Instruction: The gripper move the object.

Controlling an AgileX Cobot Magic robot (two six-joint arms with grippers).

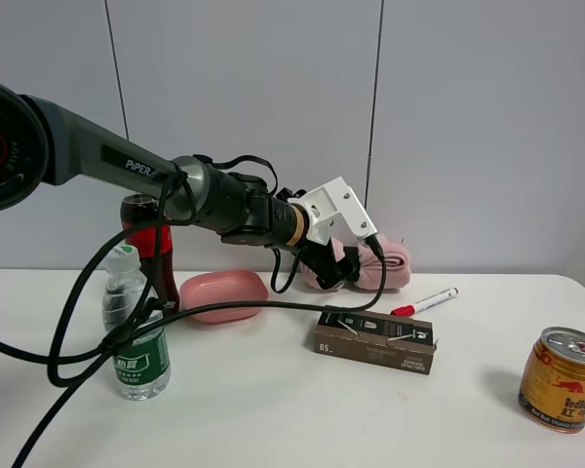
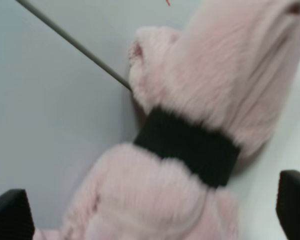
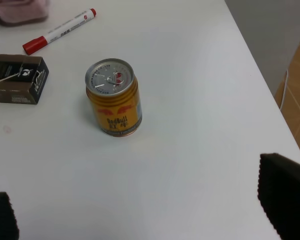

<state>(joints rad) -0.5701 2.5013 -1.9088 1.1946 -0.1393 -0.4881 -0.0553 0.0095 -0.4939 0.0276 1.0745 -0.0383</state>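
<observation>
The fluffy pink rolled towel (image 1: 394, 259) lies at the back of the white table against the wall, cinched by a black band (image 2: 187, 146). My left gripper (image 1: 342, 265) reaches across from the left and sits right at the towel's left part. In the left wrist view the towel (image 2: 155, 200) fills the frame, and the black fingertips (image 2: 10, 216) stand wide apart on either side of it. The left gripper (image 2: 152, 220) is open. My right gripper (image 3: 142, 215) is open and empty above the table's right part. It is out of the exterior high view.
A pink dish (image 1: 223, 292), a cola bottle (image 1: 148, 249) and a water bottle (image 1: 136, 331) stand at the left. A brown box (image 1: 375, 339) and a red marker (image 1: 424, 301) lie in front of the towel. A gold can (image 3: 113, 97) stands at the right, near the table edge (image 3: 260, 80).
</observation>
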